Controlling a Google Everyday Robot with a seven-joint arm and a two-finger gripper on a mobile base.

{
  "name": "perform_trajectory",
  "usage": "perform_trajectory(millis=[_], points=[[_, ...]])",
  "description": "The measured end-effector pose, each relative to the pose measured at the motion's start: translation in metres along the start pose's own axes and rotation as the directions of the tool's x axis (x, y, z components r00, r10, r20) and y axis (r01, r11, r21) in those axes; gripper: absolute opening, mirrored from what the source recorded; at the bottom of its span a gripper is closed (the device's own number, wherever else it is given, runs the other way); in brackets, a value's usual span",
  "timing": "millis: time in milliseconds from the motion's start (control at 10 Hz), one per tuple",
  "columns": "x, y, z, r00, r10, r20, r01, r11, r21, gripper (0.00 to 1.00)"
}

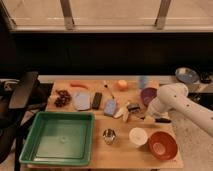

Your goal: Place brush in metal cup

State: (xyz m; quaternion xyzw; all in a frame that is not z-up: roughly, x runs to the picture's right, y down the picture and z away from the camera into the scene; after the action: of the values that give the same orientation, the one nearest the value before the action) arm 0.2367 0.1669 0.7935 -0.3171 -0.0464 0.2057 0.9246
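Nearest on the wooden table (125, 156) stand four vessels in a rough row: one green tray (60, 159) at the left, one metal cup (109, 135) just beside its right wall, one white cup (138, 136) a little further right, and one red bowl (162, 145) at the right end. The metal cup stands upright and apart from the white cup.

Just beyond the white cup and the red bowl, the gripper (149, 118) hangs low over the tabletop at the end of the single white arm (175, 97), which reaches in from the right. One brush (162, 120) lies level right at the gripper, its dark length pointing to the right, well apart from the metal cup. How wide the gripper stands I cannot tell, but it very likely has hold of the brush.

Left of the gripper lie pale banana pieces (121, 113). Further back come two light-blue pads, one plain (81, 100) and one with a thin handle (110, 106), one flat black block (97, 100) between them, one dark red cluster (62, 97) and one purple bowl (148, 95). Furthest on the table are one carrot (79, 84) and one orange (121, 85). Off to the right sits one grey bowl (186, 75), the third bowl in all.
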Motion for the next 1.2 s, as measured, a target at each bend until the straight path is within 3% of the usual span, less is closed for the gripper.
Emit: perform_trajectory(millis=[200,300,500,600,800,900,1000,1100,1200], points=[[-0.024,0.011,-0.021,0.995,-0.100,0.027,0.100,0.995,-0.004,0.06],[-0.036,0.020,-0.025,0.989,-0.142,0.048,0.144,0.989,-0.027,0.06],[-0.053,0.047,-0.021,0.959,-0.273,0.078,0.281,0.951,-0.126,0.06],[-0.057,0.059,-0.018,0.939,-0.332,0.092,0.343,0.924,-0.167,0.06],[-0.064,0.091,-0.012,0.905,-0.409,0.114,0.425,0.874,-0.236,0.06],[-0.069,0.103,-0.010,0.894,-0.432,0.119,0.448,0.858,-0.252,0.06],[-0.073,0.113,-0.010,0.882,-0.456,0.120,0.472,0.843,-0.259,0.06],[-0.081,0.122,-0.016,0.868,-0.481,0.124,0.497,0.839,-0.222,0.06],[-0.086,0.124,-0.022,0.865,-0.486,0.122,0.501,0.845,-0.187,0.06]])
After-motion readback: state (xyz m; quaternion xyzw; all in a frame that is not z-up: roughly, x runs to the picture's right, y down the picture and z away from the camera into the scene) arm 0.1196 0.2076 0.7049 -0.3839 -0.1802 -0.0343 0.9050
